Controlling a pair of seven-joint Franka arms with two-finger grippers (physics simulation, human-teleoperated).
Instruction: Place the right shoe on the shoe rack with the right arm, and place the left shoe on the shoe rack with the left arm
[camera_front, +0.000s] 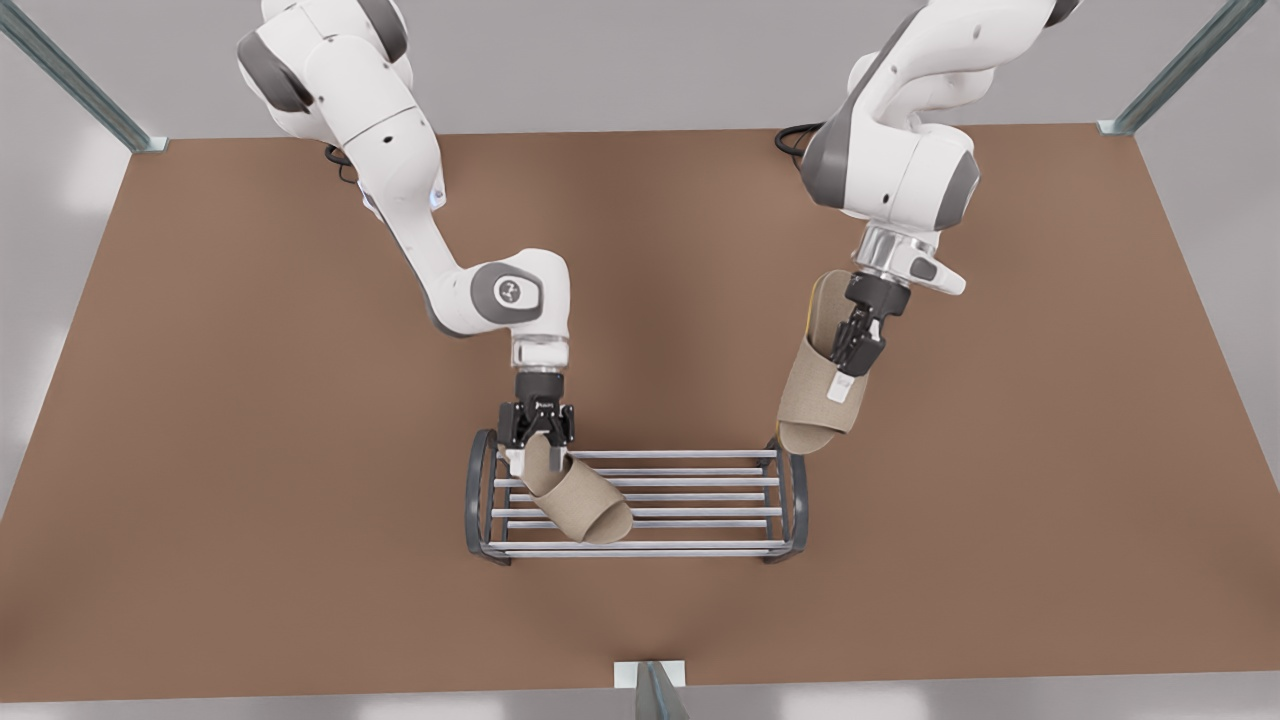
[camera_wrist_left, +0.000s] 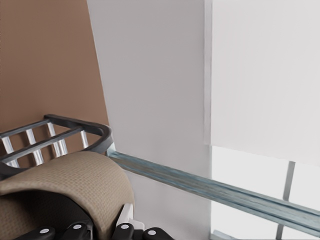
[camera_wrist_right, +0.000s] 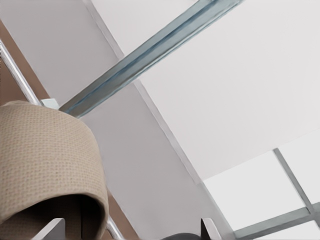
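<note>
While left gripper (camera_front: 538, 447) clamps slipper (camera_front: 578, 497) on shoe rack (camera_front: 640, 545), right gripper (camera_front: 852, 362) clamps 2nd slipper (camera_front: 818, 395) aloft.

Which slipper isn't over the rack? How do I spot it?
Find the shoe rack on the brown table. Beside the rack's end on the front view's right, a tan slipper hangs toe-down from the right end effector. The other slipper is over the bars, in the left end effector.

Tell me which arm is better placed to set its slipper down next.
Left. The left pincer has its slipper low over the shoe rack; the right pincer hangs the other slipper tilted beside the rack's end.
</note>
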